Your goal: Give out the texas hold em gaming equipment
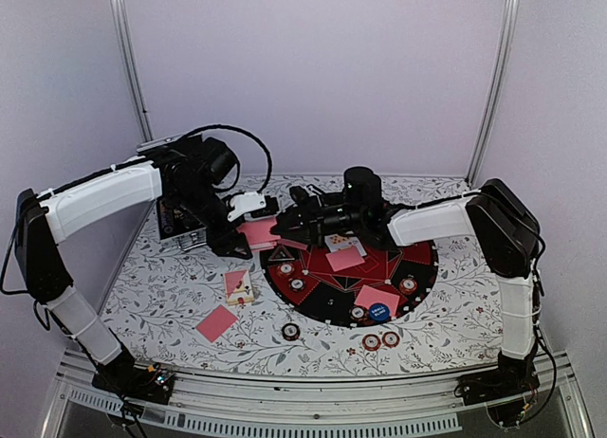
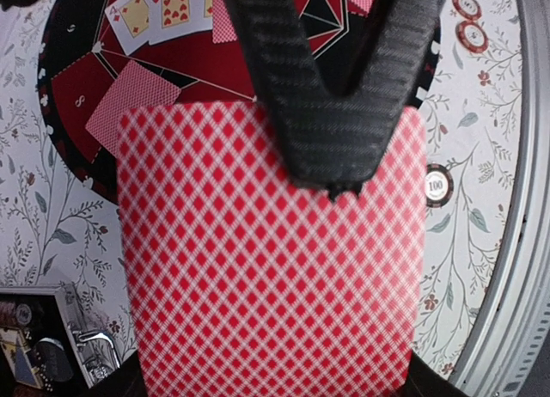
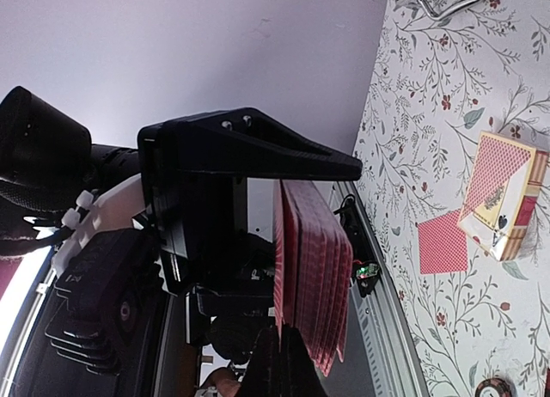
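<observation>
I'm gripping the deck of pink-backed cards (image 2: pixel 258 277) in the left gripper (image 2: pixel 331 169), one finger on each of its side edges, just past the far-left rim of the round mat (image 1: pixel 327 303). The right gripper (image 3: pixel 277 363) is pinching shut on the deck's edge. Two red-and-white chips (image 1: pixel 379 341) are lying just off the mat's near rim.

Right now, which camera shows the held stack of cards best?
Left wrist: the stack of cards fills the frame, back pattern clear. Right wrist shows it edge-on; top external shows only a small pink patch.
</observation>
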Robot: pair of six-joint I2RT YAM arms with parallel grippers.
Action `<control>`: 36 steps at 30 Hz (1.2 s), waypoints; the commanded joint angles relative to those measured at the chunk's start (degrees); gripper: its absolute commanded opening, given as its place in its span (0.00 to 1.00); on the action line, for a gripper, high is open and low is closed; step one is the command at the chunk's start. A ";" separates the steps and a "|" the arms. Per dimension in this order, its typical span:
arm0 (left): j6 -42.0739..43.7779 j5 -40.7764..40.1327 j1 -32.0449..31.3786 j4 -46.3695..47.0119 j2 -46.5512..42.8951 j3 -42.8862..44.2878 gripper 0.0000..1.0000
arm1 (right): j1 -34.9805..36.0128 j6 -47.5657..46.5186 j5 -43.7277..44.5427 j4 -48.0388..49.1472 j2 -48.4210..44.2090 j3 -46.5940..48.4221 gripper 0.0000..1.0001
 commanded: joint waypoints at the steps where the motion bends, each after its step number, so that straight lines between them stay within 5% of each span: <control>1: 0.46 -0.68 0.46 1.14 -1.40 -0.91 0.00 | -2.35 -1.39 -0.69 0.68 -3.81 -3.92 0.00; 22: 0.39 -0.43 0.65 1.18 -1.81 -1.13 0.00 | -16.85 -14.05 -1.66 -10.20 -14.19 -25.11 0.00; 36: 0.42 -0.13 0.66 0.84 -1.96 -0.77 0.00 | -19.75 -31.04 8.03 -31.09 -6.00 -16.45 0.00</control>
